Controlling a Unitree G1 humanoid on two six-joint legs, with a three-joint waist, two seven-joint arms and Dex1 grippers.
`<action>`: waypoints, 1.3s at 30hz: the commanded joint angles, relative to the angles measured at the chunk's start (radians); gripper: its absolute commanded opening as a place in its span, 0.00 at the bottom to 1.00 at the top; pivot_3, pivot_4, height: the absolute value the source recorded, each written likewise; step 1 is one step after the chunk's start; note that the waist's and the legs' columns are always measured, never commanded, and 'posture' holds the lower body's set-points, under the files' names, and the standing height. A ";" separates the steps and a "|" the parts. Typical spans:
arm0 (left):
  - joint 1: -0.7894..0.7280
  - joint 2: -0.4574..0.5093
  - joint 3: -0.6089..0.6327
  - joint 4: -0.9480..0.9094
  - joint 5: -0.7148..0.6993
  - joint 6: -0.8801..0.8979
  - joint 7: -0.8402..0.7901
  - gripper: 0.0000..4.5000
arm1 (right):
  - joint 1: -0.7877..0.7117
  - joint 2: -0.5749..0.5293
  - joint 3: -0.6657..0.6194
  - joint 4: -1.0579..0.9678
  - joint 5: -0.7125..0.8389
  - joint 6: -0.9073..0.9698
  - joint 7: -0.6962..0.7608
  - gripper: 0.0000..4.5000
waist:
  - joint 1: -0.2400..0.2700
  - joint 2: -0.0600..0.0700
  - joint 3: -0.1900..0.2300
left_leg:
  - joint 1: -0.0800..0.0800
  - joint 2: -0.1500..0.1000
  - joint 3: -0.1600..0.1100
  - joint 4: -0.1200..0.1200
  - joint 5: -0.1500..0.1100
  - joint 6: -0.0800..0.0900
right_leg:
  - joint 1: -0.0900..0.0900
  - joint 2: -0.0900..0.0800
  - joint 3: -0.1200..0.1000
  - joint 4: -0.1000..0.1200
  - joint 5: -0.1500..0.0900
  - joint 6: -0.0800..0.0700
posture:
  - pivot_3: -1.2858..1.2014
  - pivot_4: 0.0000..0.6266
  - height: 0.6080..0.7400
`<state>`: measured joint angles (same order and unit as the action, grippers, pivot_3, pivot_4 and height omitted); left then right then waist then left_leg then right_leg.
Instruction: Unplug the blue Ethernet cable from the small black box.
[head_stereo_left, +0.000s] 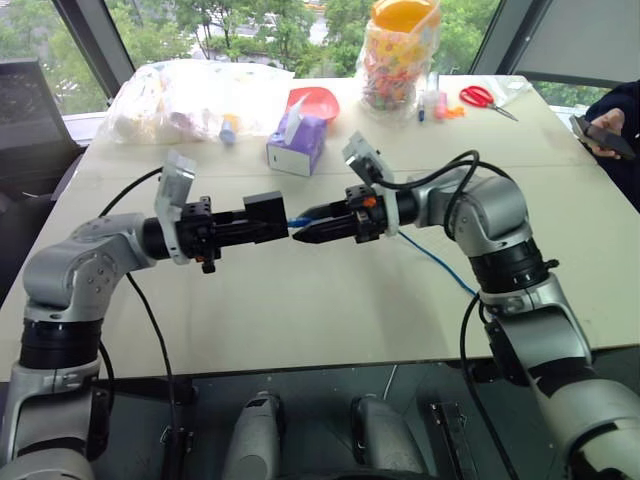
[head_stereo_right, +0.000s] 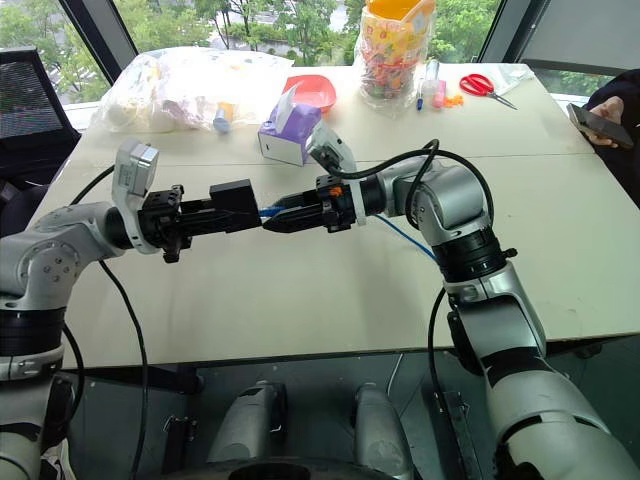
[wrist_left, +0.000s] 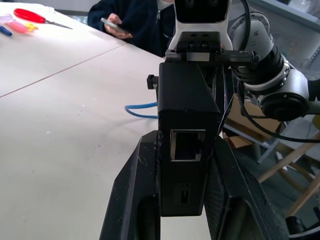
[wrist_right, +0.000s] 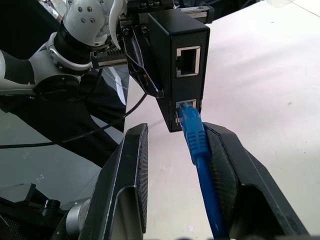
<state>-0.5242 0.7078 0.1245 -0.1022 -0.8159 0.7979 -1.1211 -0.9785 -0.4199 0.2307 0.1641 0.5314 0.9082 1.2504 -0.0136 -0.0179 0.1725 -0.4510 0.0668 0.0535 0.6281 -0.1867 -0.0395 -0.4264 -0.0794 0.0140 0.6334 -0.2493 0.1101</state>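
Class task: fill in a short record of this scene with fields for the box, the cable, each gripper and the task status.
box: small matte-black plastic box, held above the table
cable: thin bright-blue Ethernet cable, plugged into the box's lower port
left gripper: shut on the box
right gripper: around the cable near the plug, a gap on one side
status: not yet unplugged

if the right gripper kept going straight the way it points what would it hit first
Most likely the small black box held in the left gripper, dead ahead of the right gripper, whose fingers flank the still plugged-in blue Ethernet cable.

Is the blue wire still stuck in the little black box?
Yes, plugged in: the blue Ethernet cable sits in the small black box's lower port.
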 joint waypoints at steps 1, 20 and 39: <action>-0.005 0.003 0.004 -0.033 0.003 -0.017 0.000 0.12 | -0.033 0.009 -0.007 -0.026 0.010 -0.013 0.008 0.37 | 0.000 0.000 0.000 | 0.000 0.000 0.000 0.000 0.000 0.000 | 0.000 0.000 0.000 0.000 0.000 0.000 | 0.52 0.24 0.96; 0.007 0.014 -0.006 -0.050 0.017 -0.023 -0.016 0.12 | -0.031 0.011 -0.004 -0.024 -0.002 -0.013 0.025 0.01 | 0.000 0.000 0.000 | 0.000 0.000 0.000 0.000 0.000 0.000 | 0.000 0.000 0.000 0.000 0.000 0.000 | 0.52 0.24 0.96; 0.108 0.111 0.064 -0.058 0.041 -0.065 -0.017 0.12 | -0.080 -0.075 -0.092 0.402 -0.179 -0.344 -0.048 0.01 | -0.008 0.000 0.000 | 0.000 0.000 0.000 -0.001 0.000 0.000 | -0.001 0.000 0.000 -0.001 0.000 0.000 | 0.52 0.24 0.96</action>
<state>-0.4102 0.8182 0.1768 -0.1380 -0.7908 0.7695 -1.1428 -1.0024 -0.5160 0.1802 0.5430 0.3667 0.6268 1.2427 -0.0212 -0.0174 0.1729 -0.4514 0.0668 0.0538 0.6270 -0.1867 -0.0395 -0.4276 -0.0794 0.0140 0.6326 -0.2494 0.1098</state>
